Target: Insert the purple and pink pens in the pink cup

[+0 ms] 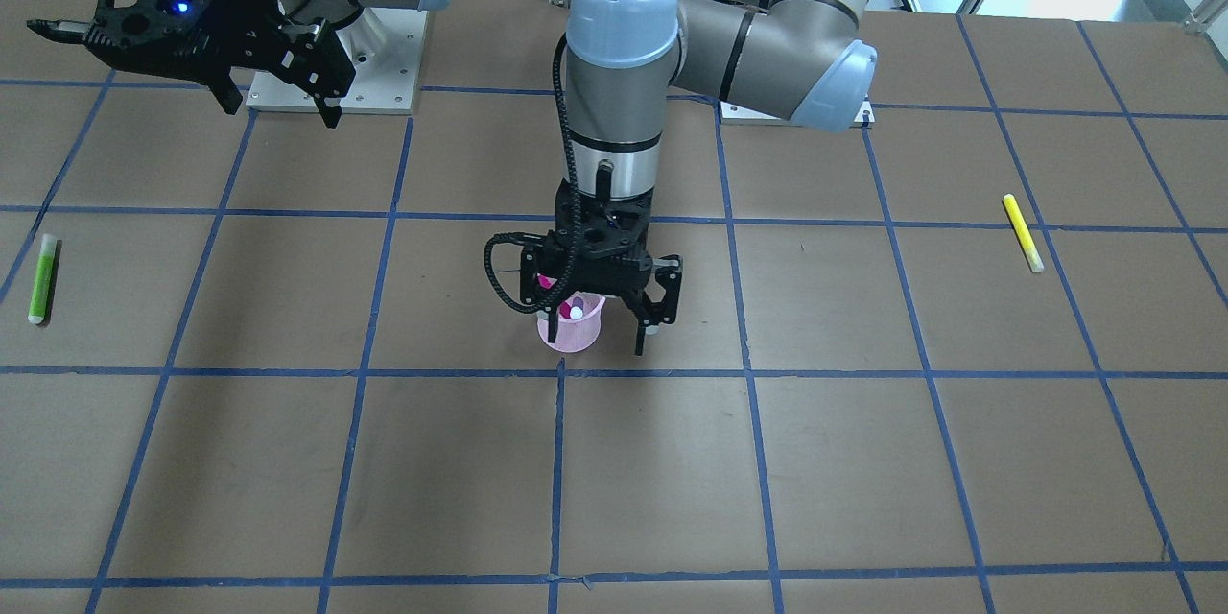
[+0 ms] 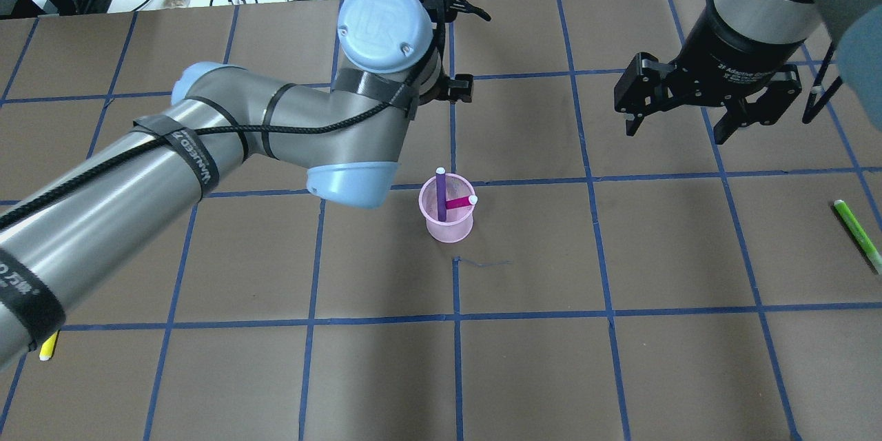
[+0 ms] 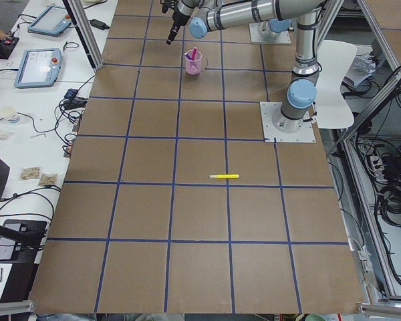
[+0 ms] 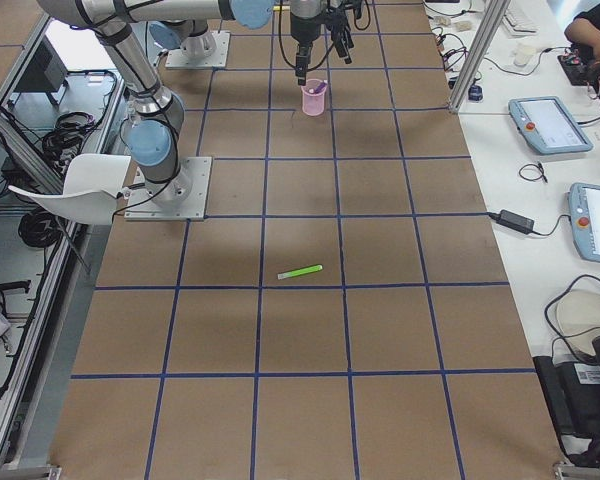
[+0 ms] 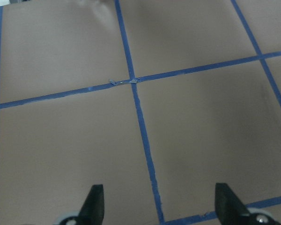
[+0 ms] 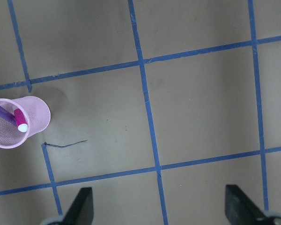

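Noted: your purple pen [image 2: 441, 194] and pink pen [image 2: 457, 203] both sit inside the pink cup [image 2: 451, 231], near the centre of the table [image 2: 537, 372]. Left gripper [image 5: 160, 211] hangs spread wide, empty, at the cup's 12 o'clock (overhead view); right gripper [image 2: 677, 132], likewise wide and empty, at 2 o'clock.

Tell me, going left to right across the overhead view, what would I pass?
yellow pen → cup → right claw → green pen
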Robot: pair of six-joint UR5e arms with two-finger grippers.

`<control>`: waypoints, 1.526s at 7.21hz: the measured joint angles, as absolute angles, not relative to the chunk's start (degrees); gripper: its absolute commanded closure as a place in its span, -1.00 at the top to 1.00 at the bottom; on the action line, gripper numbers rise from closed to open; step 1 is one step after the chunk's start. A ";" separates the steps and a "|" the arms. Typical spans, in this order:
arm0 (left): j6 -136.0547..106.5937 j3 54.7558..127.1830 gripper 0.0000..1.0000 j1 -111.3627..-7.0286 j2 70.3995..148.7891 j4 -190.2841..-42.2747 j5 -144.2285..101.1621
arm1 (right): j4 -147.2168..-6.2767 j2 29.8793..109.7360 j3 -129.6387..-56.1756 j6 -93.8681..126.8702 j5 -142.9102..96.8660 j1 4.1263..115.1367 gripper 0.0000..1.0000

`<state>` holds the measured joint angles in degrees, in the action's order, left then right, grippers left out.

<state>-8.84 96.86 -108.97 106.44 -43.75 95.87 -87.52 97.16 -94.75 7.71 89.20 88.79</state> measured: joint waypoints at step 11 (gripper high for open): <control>4.51 85.44 1.00 -93.82 91.97 -86.88 91.74 | -87.76 96.88 -94.80 7.42 89.48 88.62 1.00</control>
<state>4.51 85.44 -93.82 91.97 -86.88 91.74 -87.76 96.88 -94.80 7.42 89.48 88.62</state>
